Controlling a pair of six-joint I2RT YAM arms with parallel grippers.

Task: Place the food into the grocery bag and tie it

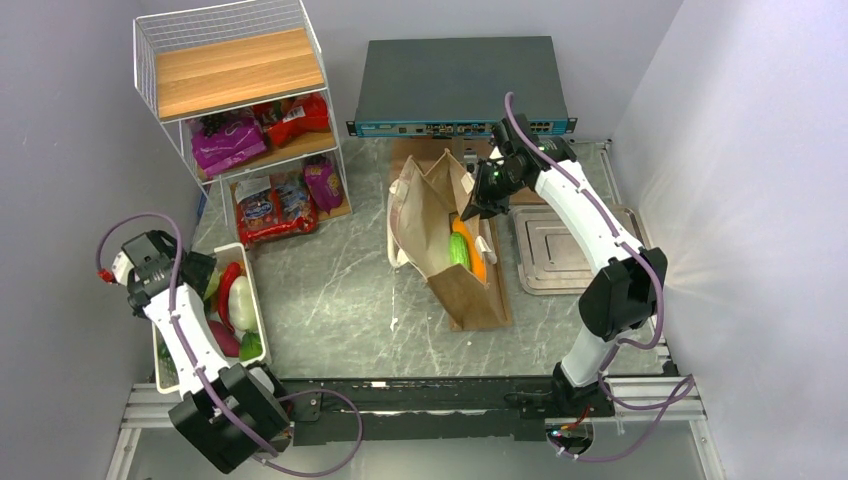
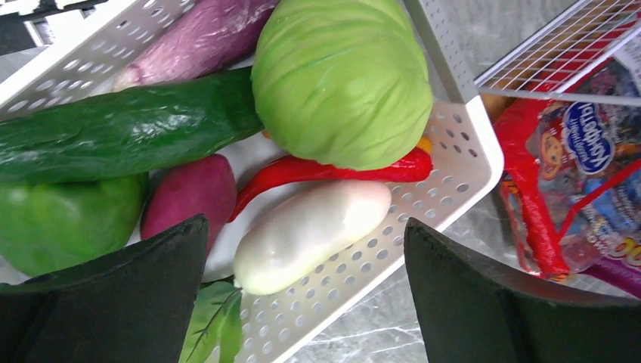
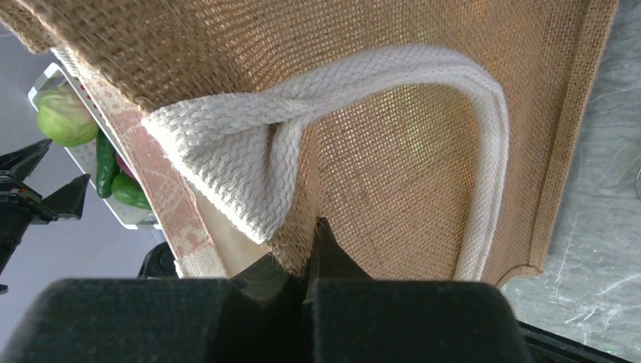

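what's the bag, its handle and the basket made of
Bag: coarse tan burlap-like cloth, matte; the open weave lets light through. Handle: cream braided webbing, probably cotton; plaited strands show. Basket: white plastic, smooth with a slight sheen, by its moulded rows of round holes.

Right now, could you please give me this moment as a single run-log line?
left pincer: open, above basket | right pincer: shut on bag | carrot: in bag | cabbage: in basket

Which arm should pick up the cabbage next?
Left. The left gripper, open, hangs over the cabbage in the basket; the right gripper is shut on the grocery bag.
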